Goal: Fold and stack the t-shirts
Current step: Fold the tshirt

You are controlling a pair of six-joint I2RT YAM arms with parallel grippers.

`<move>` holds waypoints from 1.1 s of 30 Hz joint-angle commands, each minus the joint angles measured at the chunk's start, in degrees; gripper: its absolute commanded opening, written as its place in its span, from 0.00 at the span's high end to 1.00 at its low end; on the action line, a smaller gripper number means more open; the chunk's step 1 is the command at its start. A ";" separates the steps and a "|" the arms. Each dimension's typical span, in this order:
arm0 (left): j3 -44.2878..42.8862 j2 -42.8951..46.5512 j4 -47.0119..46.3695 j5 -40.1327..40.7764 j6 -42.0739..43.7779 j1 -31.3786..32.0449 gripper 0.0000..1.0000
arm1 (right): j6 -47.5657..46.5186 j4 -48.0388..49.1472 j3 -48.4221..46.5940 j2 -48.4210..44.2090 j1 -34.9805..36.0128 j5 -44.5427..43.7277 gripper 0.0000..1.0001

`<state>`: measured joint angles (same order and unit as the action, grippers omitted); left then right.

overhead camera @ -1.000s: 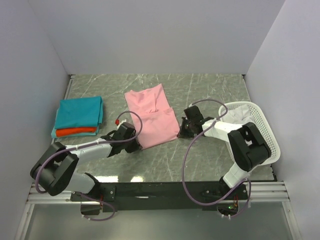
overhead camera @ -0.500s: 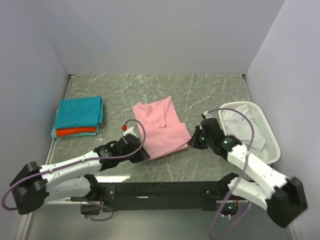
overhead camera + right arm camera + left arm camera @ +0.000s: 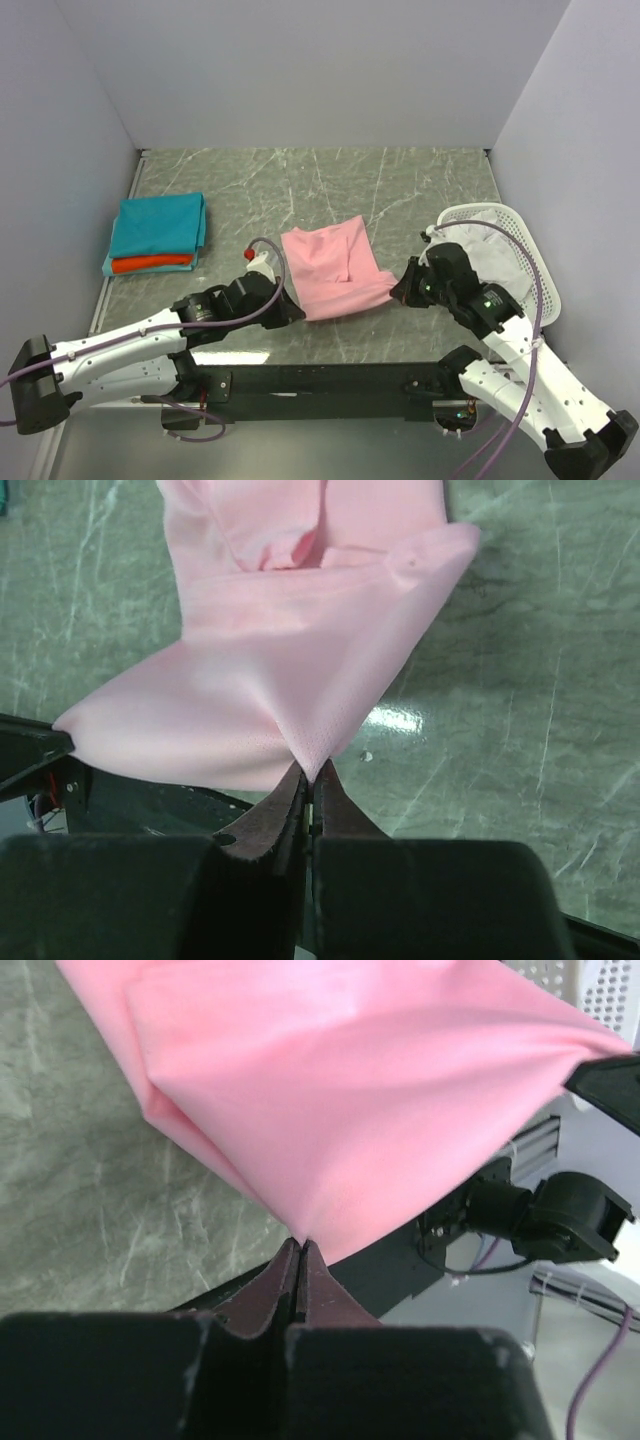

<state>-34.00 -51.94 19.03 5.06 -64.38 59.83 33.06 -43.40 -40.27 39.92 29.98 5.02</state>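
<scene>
On the grey-green marbled table, seen from above, there are three shirts, one basket and two grippers. A light pink cotton t-shirt, soft and partly folded, sits near the front edge at the centre, its near hem stretched between the arms. The left gripper pinches its near left corner and the right gripper pinches its near right corner. Well apart at the far left, a teal folded shirt lies flat on top of an orange-red shirt, of which only a thin front strip shows. To the right, a white perforated plastic basket holds crumpled white cloth, and the right arm crosses in front of it. In the left wrist view, the dark fingers are pressed together on a point of the smooth pink fabric, which hangs lifted above the stone-patterned surface and hides most of what lies behind, though a corner of the basket shows. In the right wrist view, the fingers likewise close tight on a tented fold of the pink shirt, whose sleeve and collar rest on the table beyond.
</scene>
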 commanded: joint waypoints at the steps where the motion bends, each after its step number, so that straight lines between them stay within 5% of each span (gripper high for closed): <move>1: -2.82 0.35 0.92 4.33 -0.40 0.28 0.99 | -2.12 0.24 -4.90 2.08 0.17 -1.58 1.00; 13: -12.67 -5.89 8.83 12.08 -0.22 -3.84 0.99 | -3.44 8.23 -14.22 12.63 -1.32 1.39 1.00; 27: -9.16 2.19 8.14 13.75 -2.85 -7.63 0.99 | -1.95 29.41 -7.28 16.24 -11.69 26.26 1.00; 33: -8.19 2.99 8.12 16.37 -3.73 -7.63 0.99 | -1.86 30.57 -7.01 22.11 -13.19 30.85 1.00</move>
<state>-42.11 -48.77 27.27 18.00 -67.16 52.47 31.00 -17.52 -47.46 59.81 17.67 31.29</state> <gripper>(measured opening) 0.013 0.023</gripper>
